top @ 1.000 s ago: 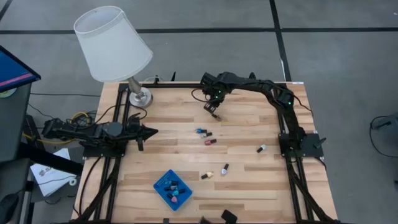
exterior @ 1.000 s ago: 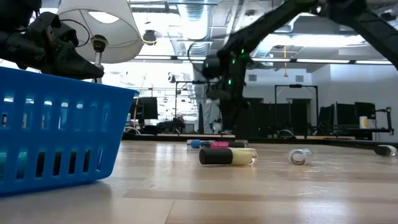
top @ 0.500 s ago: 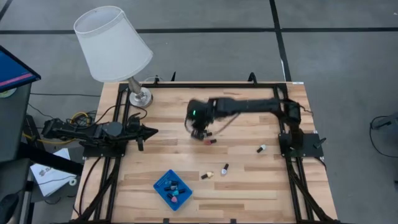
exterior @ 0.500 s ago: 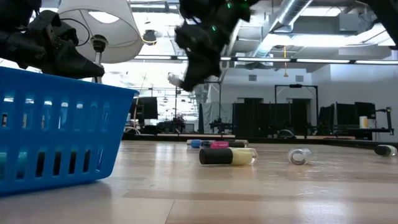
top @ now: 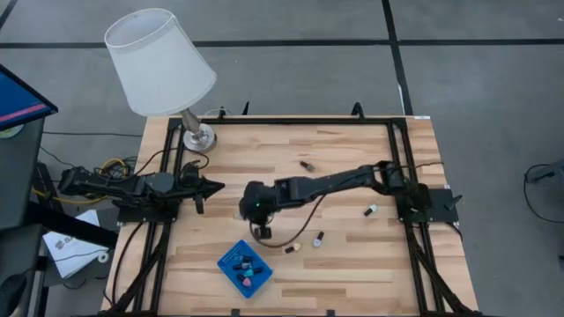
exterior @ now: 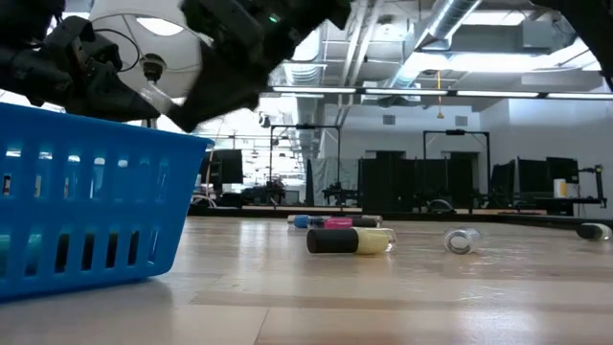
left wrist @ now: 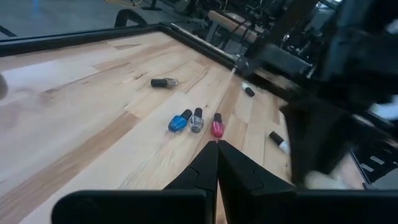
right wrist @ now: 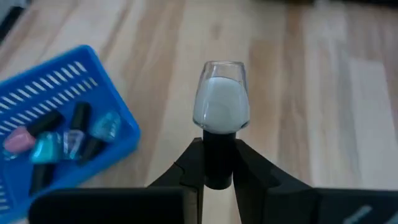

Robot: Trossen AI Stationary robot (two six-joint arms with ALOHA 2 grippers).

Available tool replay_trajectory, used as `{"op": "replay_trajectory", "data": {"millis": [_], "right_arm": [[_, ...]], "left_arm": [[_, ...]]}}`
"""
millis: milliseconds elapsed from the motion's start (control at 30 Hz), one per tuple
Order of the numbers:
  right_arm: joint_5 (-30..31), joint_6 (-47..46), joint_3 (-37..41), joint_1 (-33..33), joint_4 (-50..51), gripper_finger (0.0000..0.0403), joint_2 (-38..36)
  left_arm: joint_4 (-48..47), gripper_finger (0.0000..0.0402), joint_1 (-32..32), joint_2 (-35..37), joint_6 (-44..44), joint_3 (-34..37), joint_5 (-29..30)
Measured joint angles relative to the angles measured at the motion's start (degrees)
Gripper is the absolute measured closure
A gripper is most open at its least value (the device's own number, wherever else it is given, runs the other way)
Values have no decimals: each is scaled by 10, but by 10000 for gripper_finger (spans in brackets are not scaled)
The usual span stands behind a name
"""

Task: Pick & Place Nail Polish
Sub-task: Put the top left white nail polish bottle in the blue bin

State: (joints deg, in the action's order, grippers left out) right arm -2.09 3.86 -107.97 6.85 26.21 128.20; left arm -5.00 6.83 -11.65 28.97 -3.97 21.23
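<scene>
My right gripper pinches a whitish bottle by its cap, seemingly just short of the tray; left gripper sits closed

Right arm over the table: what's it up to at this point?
The right gripper holds a white nail polish bottle by its dark cap, above the wood table near the blue basket, which already has several bottles in it. More bottles lie loose on the table, among them a blue bottle. The left gripper waits, shut, at the table's left edge.
</scene>
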Motion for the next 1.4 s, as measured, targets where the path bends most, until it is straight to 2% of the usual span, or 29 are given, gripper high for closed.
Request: {"op": "replay_trajectory", "data": {"millis": [267, 400, 500, 567, 933, 1400], "right_arm": [[-46, 51, -87, 49, 11, 359, 68], [-69, 58, -95, 73, 16, 359, 73], [-69, 57, -97, 86, 1, 358, 72], [-62, 48, -97, 89, -4, 358, 72], [-60, -64, -98, 84, -25, 342, 96], [-53, -99, -96, 73, -11, 311, 99]], "left_arm": [[1, 401, 0, -12, 0, 0, 0], [4, 401, 0, -6, 0, 2, 0], [57, 401, -1, 2, 0, 24, -1], [89, 401, -1, 12, 0, 35, -2], [88, 401, -1, 115, 0, 35, -2], [86, 401, -2, 116, 0, 35, -2]]}}
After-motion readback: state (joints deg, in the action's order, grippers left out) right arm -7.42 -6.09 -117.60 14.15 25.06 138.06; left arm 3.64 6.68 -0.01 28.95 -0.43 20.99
